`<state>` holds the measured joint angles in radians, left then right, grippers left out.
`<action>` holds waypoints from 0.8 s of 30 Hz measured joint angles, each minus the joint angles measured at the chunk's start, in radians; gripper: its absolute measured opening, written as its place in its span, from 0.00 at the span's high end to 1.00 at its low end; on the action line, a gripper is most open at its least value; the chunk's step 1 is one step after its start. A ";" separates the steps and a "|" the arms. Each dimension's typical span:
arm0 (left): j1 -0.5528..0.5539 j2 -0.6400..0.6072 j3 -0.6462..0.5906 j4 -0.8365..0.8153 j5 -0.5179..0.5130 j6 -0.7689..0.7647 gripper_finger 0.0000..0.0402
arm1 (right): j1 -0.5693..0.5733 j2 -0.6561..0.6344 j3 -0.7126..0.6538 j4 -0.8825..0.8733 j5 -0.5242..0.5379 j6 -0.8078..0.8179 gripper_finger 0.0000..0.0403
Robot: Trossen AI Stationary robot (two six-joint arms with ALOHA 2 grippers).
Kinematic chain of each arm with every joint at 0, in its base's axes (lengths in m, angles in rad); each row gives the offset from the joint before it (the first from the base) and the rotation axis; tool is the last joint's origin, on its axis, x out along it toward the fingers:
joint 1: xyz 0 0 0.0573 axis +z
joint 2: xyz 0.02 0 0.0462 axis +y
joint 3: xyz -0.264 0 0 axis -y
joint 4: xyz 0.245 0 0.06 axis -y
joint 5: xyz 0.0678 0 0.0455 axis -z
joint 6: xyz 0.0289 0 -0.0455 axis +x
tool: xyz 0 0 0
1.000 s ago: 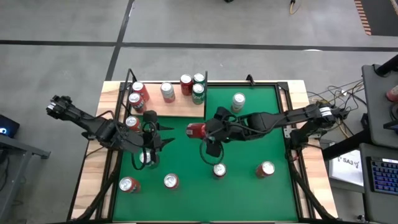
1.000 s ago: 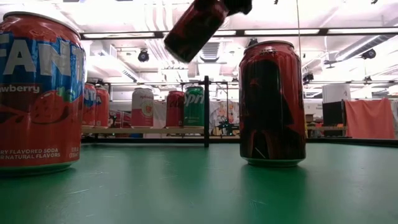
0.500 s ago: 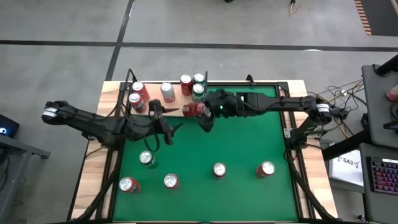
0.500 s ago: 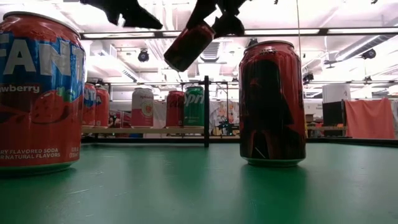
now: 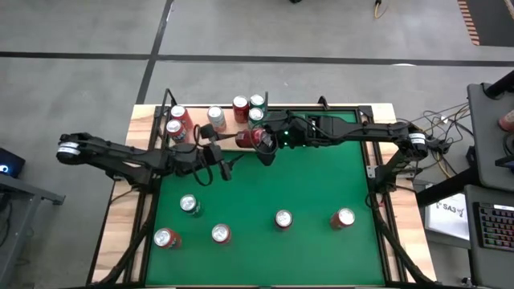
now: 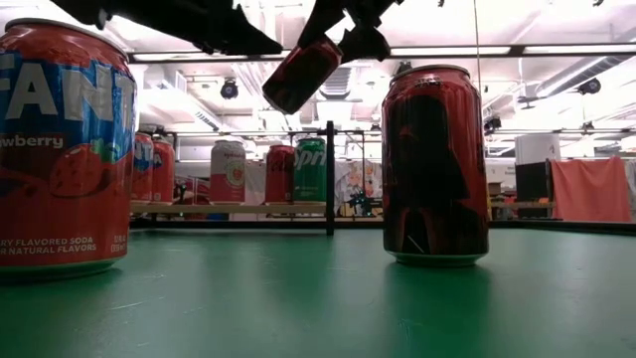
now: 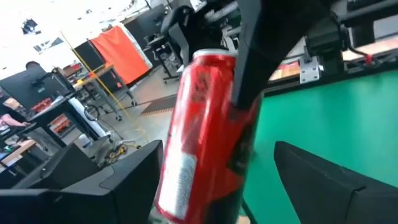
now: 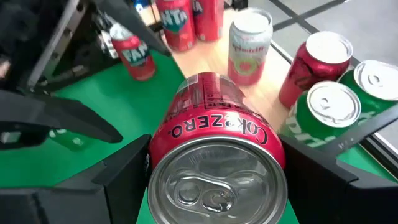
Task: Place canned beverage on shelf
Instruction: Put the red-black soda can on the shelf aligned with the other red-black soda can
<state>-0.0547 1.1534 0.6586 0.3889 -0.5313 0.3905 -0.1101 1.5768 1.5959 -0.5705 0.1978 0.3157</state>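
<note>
Coke Zero can (image 5: 259, 138) hangs tilted at the shelf (image 5: 233, 136) edge in the high view, clamped in the right end effector (image 5: 265, 143); the left end effector (image 5: 218, 163), spread and empty, sits just beside. Low view: the can is well above the bench (image 6: 318, 298). Left wrist view: its fingers (image 7: 323, 180) flank the can, so a collision could jar it. Right wrist view: green cans (image 8: 326, 112) crowd the landing spot; a tilted release could topple them.

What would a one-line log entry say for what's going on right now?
right hand: holds red can, tilted, over shelf edge | left hand: open, empty, beside it | shelf: six cans standing | mat: seven cans
</note>
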 joint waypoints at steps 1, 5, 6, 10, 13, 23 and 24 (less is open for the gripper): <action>0.000 0.013 0.006 0.003 0.000 0.002 0.27 | 0.000 0.000 0.000 -0.009 0.000 -0.005 0.27; 0.000 0.053 0.026 -0.001 -0.004 0.024 0.27 | 0.000 0.000 0.000 -0.036 0.000 -0.025 0.27; 0.000 0.061 0.032 0.000 -0.005 0.022 0.27 | 0.000 0.000 0.000 -0.040 0.000 -0.028 0.27; -0.001 0.093 0.050 0.002 -0.052 -0.001 0.25 | 0.000 -0.001 0.000 -0.071 -0.001 -0.029 0.27; 0.000 0.110 0.063 -0.011 -0.107 -0.006 0.23 | 0.000 -0.002 0.000 -0.073 -0.024 -0.028 0.27; 0.001 0.131 0.065 -0.016 -0.062 -0.004 0.21 | 0.000 -0.002 0.000 -0.083 -0.026 -0.018 0.27; 0.001 0.131 0.065 -0.016 -0.062 -0.006 0.20 | 0.000 -0.002 0.000 -0.084 -0.025 -0.018 0.27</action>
<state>-0.0540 1.2842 0.7241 0.3733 -0.5936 0.3848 -0.1101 1.5745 1.5959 -0.6540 0.1724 0.2977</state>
